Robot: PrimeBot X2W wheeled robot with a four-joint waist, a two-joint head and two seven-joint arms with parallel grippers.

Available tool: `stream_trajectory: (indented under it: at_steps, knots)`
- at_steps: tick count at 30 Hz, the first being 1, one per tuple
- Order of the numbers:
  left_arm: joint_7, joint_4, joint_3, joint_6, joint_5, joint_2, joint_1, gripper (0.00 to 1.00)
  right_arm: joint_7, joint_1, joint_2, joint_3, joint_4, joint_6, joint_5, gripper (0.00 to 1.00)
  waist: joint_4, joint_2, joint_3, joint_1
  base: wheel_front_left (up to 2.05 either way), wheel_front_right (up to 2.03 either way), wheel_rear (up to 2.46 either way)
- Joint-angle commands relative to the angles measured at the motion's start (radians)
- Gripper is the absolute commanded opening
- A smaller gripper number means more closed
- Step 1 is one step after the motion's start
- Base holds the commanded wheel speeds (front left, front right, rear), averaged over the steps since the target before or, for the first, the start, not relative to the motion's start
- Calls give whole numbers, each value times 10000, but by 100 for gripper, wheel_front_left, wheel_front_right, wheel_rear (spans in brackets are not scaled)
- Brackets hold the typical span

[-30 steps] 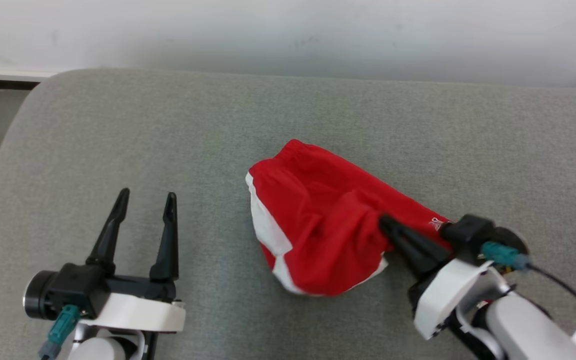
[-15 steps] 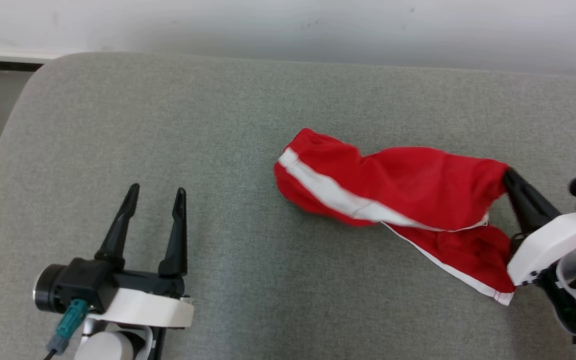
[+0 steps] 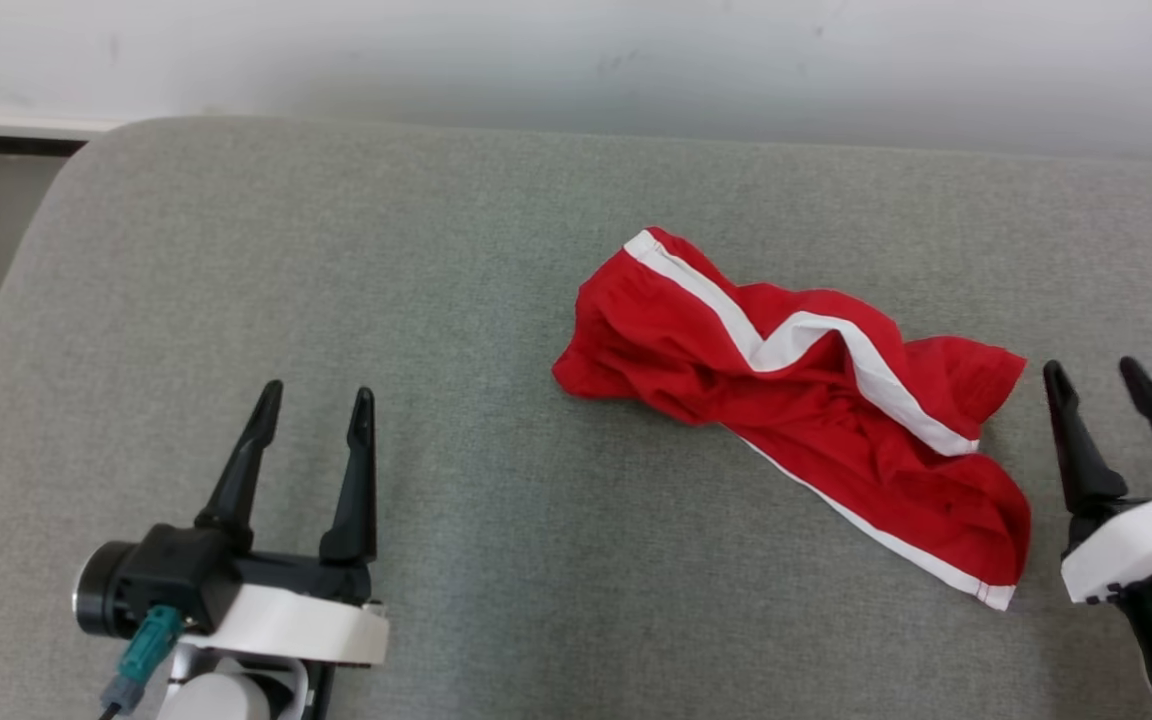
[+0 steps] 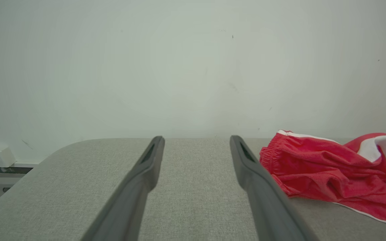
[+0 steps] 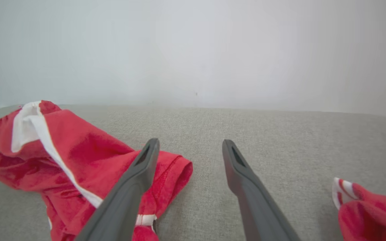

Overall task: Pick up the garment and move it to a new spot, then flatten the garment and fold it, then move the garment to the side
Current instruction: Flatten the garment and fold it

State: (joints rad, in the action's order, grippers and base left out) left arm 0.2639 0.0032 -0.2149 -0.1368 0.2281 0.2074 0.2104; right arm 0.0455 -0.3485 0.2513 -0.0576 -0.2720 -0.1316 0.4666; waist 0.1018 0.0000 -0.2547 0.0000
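Red garment now lies crumpled right of centre on the grey cushion. My right gripper has just let it go, jaws wide beside the hem. My left gripper idles, jaws apart. Move done, I judge; flattening is next.

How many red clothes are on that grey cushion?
2. Red shorts lie crumpled left of the right pincer; a second red piece peeks into the right wrist view's lower right corner, mostly cut off.

Head view overhead on cushion; wrist views low, toward wall, garment in all
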Motion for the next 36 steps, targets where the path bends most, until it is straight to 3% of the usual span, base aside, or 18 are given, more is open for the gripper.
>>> stream_trajectory:
  at_steps: [1, 6, 15, 22, 36]
  knots:
    - [0, 48, 70, -3, -167, 74, -172, 100, -373, 312, 144, 136, 393, 22, -429, 100, -141, 0, 150, 0, 0, 0, 0]
    - [0, 70, 170, -25, -167, 169, -398, 100, -931, 1090, -107, 666, 2017, 22, -1546, 100, -366, 0, 449, 0, 0, 0, 0]
    - [-80, -26, 234, -166, -165, 346, -817, 100, -237, 3233, -1309, 958, 4583, 22, -2276, 100, -619, 0, 866, 0, 0, 0, 0]
    - [-242, -208, 270, -277, -121, 476, -933, 100, -38, 3749, -1688, 944, 5133, 22, -2298, 100, -739, 0, 838, 0, 0, 0, 0]
    - [-395, -380, 22, -250, -224, 523, -559, 100, 131, 3634, -1732, 939, 5272, 22, -2286, 100, -735, 0, 697, 0, 0, 0, 0]
